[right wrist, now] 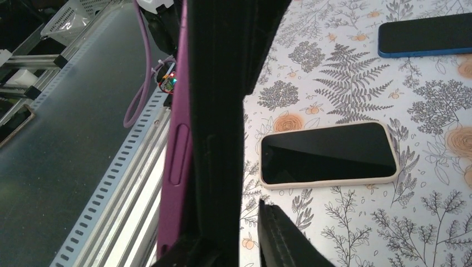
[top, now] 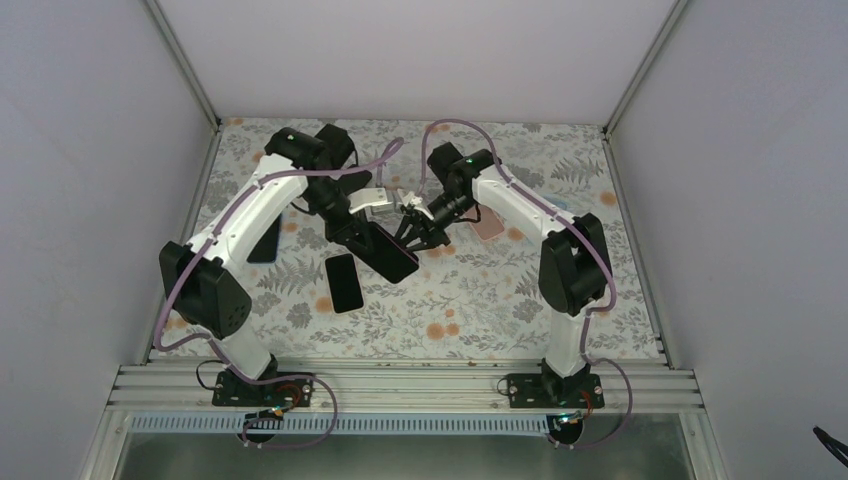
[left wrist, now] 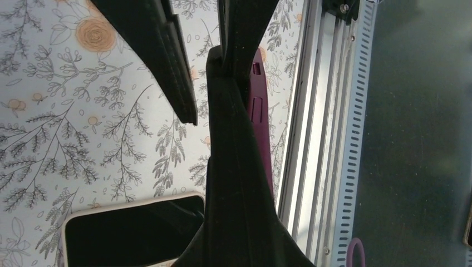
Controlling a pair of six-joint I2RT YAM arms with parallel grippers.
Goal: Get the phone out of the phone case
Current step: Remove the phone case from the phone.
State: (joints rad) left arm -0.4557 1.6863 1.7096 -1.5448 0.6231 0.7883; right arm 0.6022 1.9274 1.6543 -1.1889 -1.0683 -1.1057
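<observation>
A dark phone (top: 378, 250) in a purple case (right wrist: 175, 144) is held in the air over the middle of the table, between both arms. My left gripper (top: 372, 222) is shut on it; in the left wrist view (left wrist: 239, 222) its black fingers hide most of the phone, with the purple case (left wrist: 260, 111) showing at the right edge. My right gripper (top: 412, 240) is open and straddles the phone from the other side. Its far finger (right wrist: 284, 239) stands a small gap off the phone face, also seen in the left wrist view (left wrist: 167, 61).
A phone in a beige case (top: 343, 282) lies screen up on the flowered table below the grippers (right wrist: 328, 153). A blue phone (top: 265, 240) lies to the left, a pink one (top: 487, 226) to the right. The aluminium rail (top: 400, 385) runs along the near edge.
</observation>
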